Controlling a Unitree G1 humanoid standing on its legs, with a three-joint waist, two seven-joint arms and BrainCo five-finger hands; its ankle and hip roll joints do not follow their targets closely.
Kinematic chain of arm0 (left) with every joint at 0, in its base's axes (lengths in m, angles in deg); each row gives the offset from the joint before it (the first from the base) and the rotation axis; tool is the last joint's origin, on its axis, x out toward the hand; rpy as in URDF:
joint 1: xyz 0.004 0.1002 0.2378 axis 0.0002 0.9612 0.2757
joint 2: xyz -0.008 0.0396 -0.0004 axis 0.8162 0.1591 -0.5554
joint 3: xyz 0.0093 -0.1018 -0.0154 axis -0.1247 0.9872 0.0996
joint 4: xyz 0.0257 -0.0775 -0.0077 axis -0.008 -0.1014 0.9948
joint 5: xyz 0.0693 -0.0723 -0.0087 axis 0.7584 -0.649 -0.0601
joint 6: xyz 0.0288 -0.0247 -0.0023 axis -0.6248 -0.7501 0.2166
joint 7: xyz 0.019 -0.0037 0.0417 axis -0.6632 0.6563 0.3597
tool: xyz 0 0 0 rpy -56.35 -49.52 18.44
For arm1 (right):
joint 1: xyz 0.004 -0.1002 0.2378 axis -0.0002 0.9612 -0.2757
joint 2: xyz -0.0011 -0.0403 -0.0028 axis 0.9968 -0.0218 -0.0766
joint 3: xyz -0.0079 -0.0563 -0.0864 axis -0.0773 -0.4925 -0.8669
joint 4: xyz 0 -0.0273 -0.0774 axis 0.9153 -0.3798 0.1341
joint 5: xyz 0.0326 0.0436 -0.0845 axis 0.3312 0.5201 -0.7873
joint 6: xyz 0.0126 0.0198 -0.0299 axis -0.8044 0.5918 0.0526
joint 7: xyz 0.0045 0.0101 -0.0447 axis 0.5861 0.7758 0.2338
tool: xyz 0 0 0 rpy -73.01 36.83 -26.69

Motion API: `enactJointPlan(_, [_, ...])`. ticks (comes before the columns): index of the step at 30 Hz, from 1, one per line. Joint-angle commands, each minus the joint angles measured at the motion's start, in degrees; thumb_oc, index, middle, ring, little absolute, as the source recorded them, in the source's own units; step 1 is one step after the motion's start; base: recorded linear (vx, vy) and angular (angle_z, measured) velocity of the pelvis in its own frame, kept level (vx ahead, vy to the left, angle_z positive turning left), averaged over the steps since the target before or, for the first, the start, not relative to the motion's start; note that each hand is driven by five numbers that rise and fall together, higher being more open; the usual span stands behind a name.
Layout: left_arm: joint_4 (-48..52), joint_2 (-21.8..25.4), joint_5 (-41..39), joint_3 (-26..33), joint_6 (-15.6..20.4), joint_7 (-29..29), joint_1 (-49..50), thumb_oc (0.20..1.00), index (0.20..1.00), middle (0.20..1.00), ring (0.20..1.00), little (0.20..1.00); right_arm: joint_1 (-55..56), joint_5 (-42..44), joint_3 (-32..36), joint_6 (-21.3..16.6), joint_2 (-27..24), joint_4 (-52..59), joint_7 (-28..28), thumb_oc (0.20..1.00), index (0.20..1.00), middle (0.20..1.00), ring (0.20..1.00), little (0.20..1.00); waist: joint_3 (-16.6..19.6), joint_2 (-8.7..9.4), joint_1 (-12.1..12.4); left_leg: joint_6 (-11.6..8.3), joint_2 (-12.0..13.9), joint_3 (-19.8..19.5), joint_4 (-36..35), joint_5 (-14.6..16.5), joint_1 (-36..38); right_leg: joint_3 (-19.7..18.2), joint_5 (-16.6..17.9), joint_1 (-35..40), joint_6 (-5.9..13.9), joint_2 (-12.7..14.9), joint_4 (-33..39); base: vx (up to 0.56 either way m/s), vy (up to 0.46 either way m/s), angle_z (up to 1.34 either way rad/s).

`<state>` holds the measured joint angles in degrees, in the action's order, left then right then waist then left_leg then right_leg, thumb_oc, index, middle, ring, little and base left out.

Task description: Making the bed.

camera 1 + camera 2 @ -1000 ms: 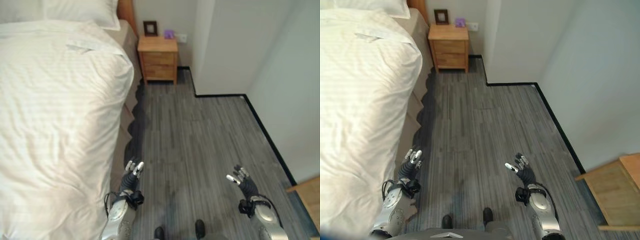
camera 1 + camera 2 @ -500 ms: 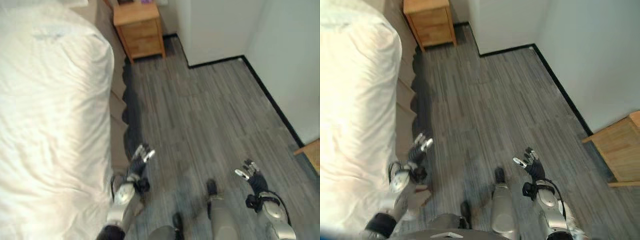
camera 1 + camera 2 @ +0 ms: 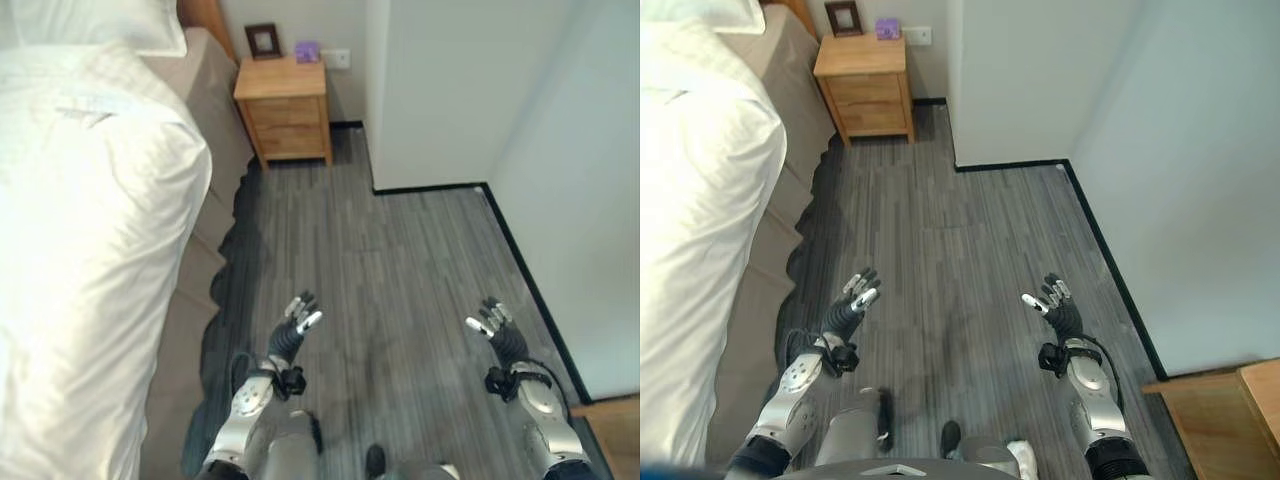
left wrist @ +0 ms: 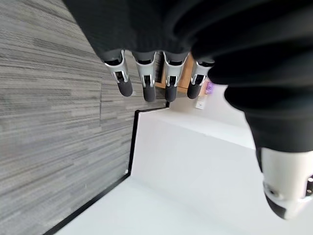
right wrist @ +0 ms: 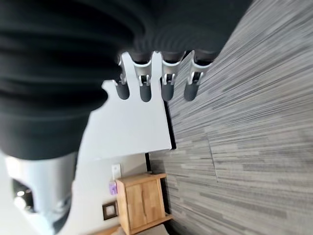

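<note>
White bedding [image 3: 90, 260] is left untouched beside the left hand [image 3: 292, 335], both it and the right hand [image 3: 497, 330] being held open, empty, over the floor [image 3: 400, 260], presumably for approach.

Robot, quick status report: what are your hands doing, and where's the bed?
Left hand and right hand open, empty, over the floor. Bed to the left, untouched, white cover on. Nightstand ahead by the wall.
</note>
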<state>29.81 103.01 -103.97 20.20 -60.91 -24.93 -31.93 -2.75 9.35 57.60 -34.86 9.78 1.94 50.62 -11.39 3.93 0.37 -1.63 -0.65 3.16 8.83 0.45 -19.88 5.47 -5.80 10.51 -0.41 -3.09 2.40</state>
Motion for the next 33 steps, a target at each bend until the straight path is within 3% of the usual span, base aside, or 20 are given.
enactJointPlan(1, [3.1,0.6,0.5,-2.0,1.8,-2.3,-1.1,1.000,1.000,1.000,1.000,1.000,1.1,-2.4,1.2,-2.3,-2.1,2.6,1.2,1.000,1.000,1.000,1.000,1.000,-0.8,-1.76,2.0,-3.29,-0.6,-2.5,-8.6,-14.2,4.8,-2.6,4.8,-0.9,4.09,1.9,1.4,0.55,0.000,-0.32])
enactJointPlan(3, [3.7,0.9,1.1,-2.3,1.3,-3.2,-0.7,1.000,1.000,1.000,1.000,1.000,1.1,-2.6,1.5,-2.1,-2.2,3.1,2.2,1.000,1.000,1.000,1.000,1.000,0.6,-2.17,2.3,-3.08,-1.2,0.2,-9.9,-15.4,5.2,-5.1,2.7,2.2,3.64,0.7,1.5,0.54,0.024,-0.42])
enactJointPlan(6, [3.7,0.8,1.1,-2.8,0.7,-4.1,0.4,1.000,1.000,1.000,1.000,1.000,1.3,-3.7,0.2,-1.8,-1.2,3.8,3.4,1.000,1.000,1.000,1.000,1.000,3.3,-0.75,2.6,0.37,-1.2,1.2,-7.5,-11.3,7.0,-5.8,-0.9,3.5,4.55,2.2,-3.4,0.44,0.072,-0.32])
enactJointPlan(7, [3.7,0.8,1.1,-2.8,0.7,-4.1,0.4,1.000,1.000,1.000,1.000,1.000,1.3,-3.7,0.2,-1.8,-1.2,3.9,3.4,1.000,1.000,1.000,1.000,1.000,3.4,-0.62,2.7,0.41,-1.3,1.4,-7.4,-11.2,7.0,-5.9,-1.1,3.4,4.59,2.3,-3.6,0.31,0.052,-0.25])
enactJointPlan(8, [3.7,1.0,1.4,-3.1,0.6,-3.8,0.3,1.000,1.000,1.000,1.000,1.000,1.1,-3.7,-0.4,-1.9,-0.3,3.9,3.3,1.000,1.000,1.000,1.000,1.000,3.7,0.64,3.0,1.89,-1.6,2.2,-5.9,-8.9,7.8,-5.6,0.7,2.0,6.09,3.1,-10.2,0.35,0.072,-0.28])
enactJointPlan(9, [4.6,1.9,1.9,-3.5,0.8,-2.8,-1.2,1.000,1.000,1.000,1.000,1.000,-0.1,-0.9,-1.2,-2.0,2.0,4.0,3.7,1.000,1.000,1.000,1.000,1.000,2.1,1.06,3.0,4.09,-0.9,3.4,-4.5,-5.5,10.6,-5.6,10.8,-6.7,11.45,4.3,-29.8,0.39,0.104,-0.29])
enactJointPlan(11, [4.6,2.5,1.9,-3.9,1.1,-2.4,-2.6,1.000,1.000,1.000,1.000,1.000,-0.8,-1.6,-2.1,-2.0,2.3,3.9,4.0,1.000,1.000,1.000,1.000,1.000,0.6,-1.09,1.3,4.37,0.8,3.0,-5.2,-4.8,13.9,-4.8,12.1,-14.6,11.20,3.9,-37.0,0.23,0.096,-0.49])
enactJointPlan(12, [4.6,2.5,1.9,-3.8,1.1,-2.4,-2.6,1.000,1.000,1.000,1.000,1.000,-0.8,-1.7,-2.1,-2.0,2.3,3.9,4.0,1.000,1.000,1.000,1.000,1.000,0.5,-0.89,1.2,4.39,0.5,3.0,-5.2,-4.7,14.0,-4.7,11.8,-14.6,11.21,4.2,-37.5,0.20,0.075,-0.23])
enactJointPlan(13, [4.8,3.0,1.7,-3.4,1.3,-2.3,-2.9,1.000,1.000,1.000,1.000,1.000,-0.8,-2.0,-2.2,-1.9,2.7,3.9,3.8,1.000,1.000,1.000,1.000,1.000,0.3,-1.67,0.5,4.43,0.9,2.5,-6.3,-4.4,16.2,-3.2,10.0,-16.7,9.96,5.6,-37.4,0.34,0.030,0.35])
enactJointPlan(14, [4.9,3.6,1.5,-2.6,1.5,-2.4,-3.5,1.000,1.000,1.000,1.000,1.000,-0.2,-1.3,-1.8,-1.5,2.8,4.4,4.3,1.000,1.000,1.000,1.000,1.000,0.5,-2.21,-0.8,3.70,0.5,1.0,-7.8,-3.8,19.1,-2.3,7.7,-18.1,8.78,7.7,-27.9,0.44,0.008,0.54])
enactJointPlan(15, [4.7,3.3,0.5,-2.4,1.4,-2.6,-3.7,1.000,1.000,1.000,1.000,1.000,0.2,-0.9,-1.5,-1.7,2.7,4.7,4.6,1.000,1.000,1.000,1.000,1.000,0.7,-2.07,-1.5,3.24,0.1,0.2,-8.2,-3.3,20.0,-3.0,7.1,-17.5,8.75,8.1,-22.6,0.45,-0.097,0.54])
enactJointPlan(16, [4.1,3.7,0.9,-1.2,2.6,-0.8,-4.2,1.000,1.000,1.000,1.000,1.000,1.2,-2.6,-0.8,-2.5,1.9,5.5,4.2,1.000,1.000,1.000,1.000,1.000,0.2,-1.12,-2.4,2.64,-0.8,-1.1,-8.7,-2.4,21.1,-4.5,7.2,-16.0,8.88,8.4,-11.4,0.23,-0.091,0.51])
enactJointPlan(17, [4.1,3.7,0.9,-1.2,2.6,-0.8,-4.2,1.000,1.000,1.000,1.000,1.000,1.2,-2.6,-0.8,-2.4,1.9,5.5,4.2,1.000,1.000,1.000,1.000,1.000,0.1,-1.16,-2.5,2.63,-0.7,-1.2,-8.7,-2.5,21.1,-4.4,7.4,-15.7,8.87,8.3,-11.0,0.24,-0.078,1.04])
enactJointPlan(18, [3.0,2.5,-0.9,-1.7,1.9,-3.4,-3.4,1.000,1.000,1.000,1.000,1.000,2.9,-1.9,-0.8,-1.7,2.0,5.5,5.1,1.000,1.000,1.000,1.000,1.000,1.0,-0.32,-2.4,2.70,-1.9,-2.0,-9.2,-2.2,21.3,-7.7,8.4,-13.1,9.57,8.2,-7.4,0.20,-0.023,1.22])
enactJointPlan(20, [2.0,1.9,1.7,-1.2,2.2,-2.2,-2.7,1.000,1.000,1.000,1.000,1.000,2.9,-2.1,-1.1,-1.6,2.2,4.8,4.6,1.000,1.000,1.000,1.000,1.000,2.4,-0.37,-1.7,2.58,-1.8,-1.5,-10.7,-2.2,22.2,-7.3,9.8,-11.1,9.99,8.2,-4.4,0.22,-0.049,0.85])
enactJointPlan(21, [1.9,1.6,0.4,-0.6,2.2,-2.3,-2.1,1.000,1.000,1.000,1.000,1.000,3.2,-1.2,-0.7,-1.7,2.2,5.0,5.0,1.000,1.000,1.000,1.000,1.000,2.7,-0.43,-1.7,2.40,-1.6,-1.7,-11.1,-2.6,22.2,-7.6,9.4,-10.7,9.77,7.9,-3.9,0.10,-0.038,0.18])
enactJointPlan(22, [-1.4,-1.9,-3.7,12.5,3.3,4.5,-1.2,1.000,1.000,1.000,1.000,1.000,4.6,6.6,9.0,-2.2,0.2,4.2,2.1,1.000,1.000,1.000,1.000,1.000,1.2,0.31,-2.8,-1.24,2.5,1.5,-0.3,2.2,18.5,-2.4,5.3,-8.4,6.29,8.5,-3.9,0.00,0.011,-0.04])
enactJointPlan(27, [-1.8,-3.6,-6.1,11.4,3.5,4.7,-0.3,1.000,1.000,1.000,1.000,1.000,5.4,10.0,10.0,-3.6,2.9,2.7,1.3,1.000,1.000,1.000,1.000,1.000,3.3,-1.36,-4.2,-0.52,2.6,4.7,-9.5,0.7,22.7,-1.3,6.5,-9.4,7.21,7.9,-2.8,-0.03,0.088,0.02])
enactJointPlan(31, [-0.8,-2.4,-6.0,12.0,3.8,4.9,-0.1,1.000,1.000,1.000,1.000,1.000,4.2,11.3,9.0,-3.5,3.4,2.4,1.6,1.000,1.000,1.000,1.000,1.000,2.7,-1.65,-3.7,0.12,1.9,5.4,-9.6,0.9,22.8,-0.4,6.6,-9.9,7.77,8.9,-4.1,-0.02,0.132,-0.12])
enactJointPlan(33, [-2.1,-1.5,-4.3,13.8,3.8,6.8,-0.2,1.000,1.000,1.000,1.000,1.000,2.5,9.9,6.8,-2.8,3.2,3.4,1.9,1.000,1.000,1.000,1.000,1.000,1.5,-2.87,-2.9,1.60,1.1,5.3,-10.4,1.5,23.5,0.0,6.2,-14.6,9.05,10.1,-15.3,-0.01,0.228,-0.06])
